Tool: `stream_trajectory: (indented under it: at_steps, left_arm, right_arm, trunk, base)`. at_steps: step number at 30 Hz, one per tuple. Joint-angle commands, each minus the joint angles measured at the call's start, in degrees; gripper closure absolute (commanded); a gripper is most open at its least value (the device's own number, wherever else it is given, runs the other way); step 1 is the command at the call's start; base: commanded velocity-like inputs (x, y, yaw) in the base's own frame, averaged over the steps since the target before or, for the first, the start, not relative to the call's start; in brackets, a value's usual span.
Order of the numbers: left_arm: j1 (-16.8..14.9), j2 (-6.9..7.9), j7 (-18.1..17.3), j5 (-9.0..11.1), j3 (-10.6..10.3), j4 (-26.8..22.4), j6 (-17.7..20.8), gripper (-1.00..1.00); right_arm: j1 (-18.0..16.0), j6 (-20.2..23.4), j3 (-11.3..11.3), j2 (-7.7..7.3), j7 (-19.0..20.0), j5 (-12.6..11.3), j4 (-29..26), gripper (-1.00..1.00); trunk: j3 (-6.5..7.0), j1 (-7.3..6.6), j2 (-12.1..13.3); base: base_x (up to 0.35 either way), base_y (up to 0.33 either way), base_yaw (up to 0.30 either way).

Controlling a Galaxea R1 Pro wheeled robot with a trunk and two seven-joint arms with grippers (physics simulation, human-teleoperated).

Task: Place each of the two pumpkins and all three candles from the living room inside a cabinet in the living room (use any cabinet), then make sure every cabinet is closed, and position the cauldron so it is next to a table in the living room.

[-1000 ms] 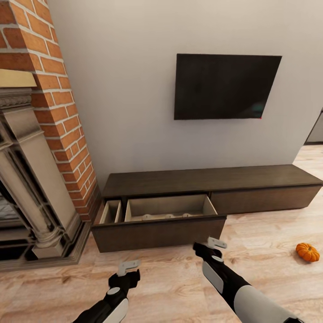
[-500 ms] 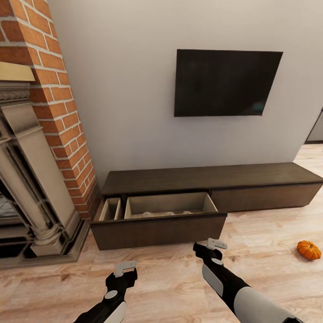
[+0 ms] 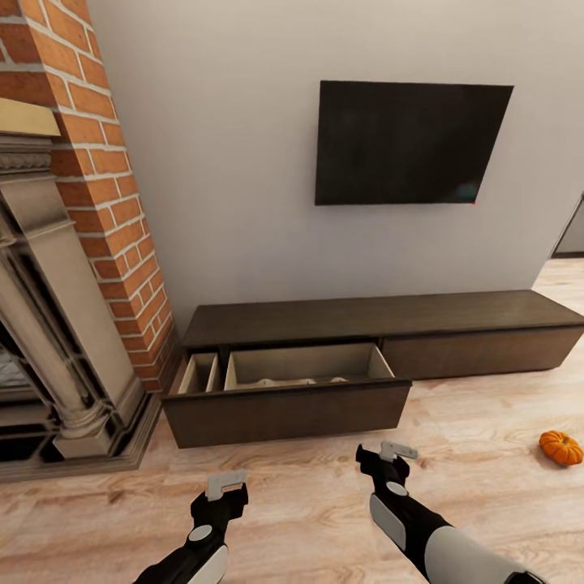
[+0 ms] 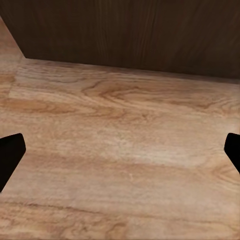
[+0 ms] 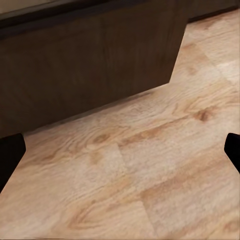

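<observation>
The view has drawn slightly nearer to the cabinet; its drawer stays open, 1 pumpkin still on the floor; both pincers apart, empty.

The cabinet is dark brown with a pale beige drawer interior; the pumpkin is bright orange; the floor is light grained wood; the chimney is red brick; the television is black.

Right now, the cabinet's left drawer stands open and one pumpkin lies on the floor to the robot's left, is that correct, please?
Not quite: the pumpkin lies on the floor to the robot's right, as the head view shows. The cabinet's left drawer does stand open.
</observation>
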Motion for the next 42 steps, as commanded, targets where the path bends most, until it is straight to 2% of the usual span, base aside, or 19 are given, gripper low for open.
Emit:
stream_trajectory:
  at_steps: [1,23,26,28,32,36,42]
  left_arm:
    - [-0.1,0.07,0.4,0.6,-0.5,0.0,-0.4,-1.0]
    - [-0.2,-0.05,0.2,0.5,-0.3,-0.1,-0.4,-1.0]
    - [-0.6,0.06,0.1,0.2,-0.2,-0.1,-0.2,-1.0]
    - [-0.8,0.16,0.1,-0.3,-0.1,-0.1,-0.2,-1.0]
    - [-0.9,0.09,0.1,-1.5,-0.1,-0.1,-0.2,-1.0]
    - [-0.9,-0.16,0.1,-3.8,-0.1,-0.1,-0.3,-1.0]
    - [-1.0,-0.1,0.1,-5.0,0.0,-0.4,-0.3,-1.0]
  right_arm:
    - [-0.1,-0.3,0.6,-0.03,-0.3,-0.6,0.0,-1.0]
    - [-0.1,-0.4,1.6,-0.02,-0.6,-0.3,0.8,-1.0]
    - [-0.2,0.5,3.4,-0.06,-0.7,0.4,0.4,-1.0]
    - [-0.2,1.4,4.7,-0.08,-0.7,1.7,-0.2,-1.0]
    - [-0.4,1.5,5.4,0.2,-0.4,2.9,-0.8,-1.0]
    - [-0.5,1.6,5.7,1.49,-0.3,3.2,-0.8,-1.0]
    - [-0.6,0.7,5.8,1.93,-0.3,3.3,-1.0,-1.0]
  trunk:
    - [-0.24,0.22,-0.4]
    - [-4.19,5.05,-9.3]
    - [-4.73,5.71,-10.5]
    - [-5.08,6.15,-11.3]
    - [-5.8,7.03,-12.9]
    - [-6.52,7.91,-14.5]
    - [-7.6,9.22,-16.9]
  base:
    - [0.0,0.0,0.0]
    - [0.0,0.0,0.0]
    - [0.0,0.0,0.0]
    - [0.0,0.0,0.0]
    - [0.0,0.0,0.0]
    - [0.0,0.0,0.0]
    - [0.0,0.0,0.0]
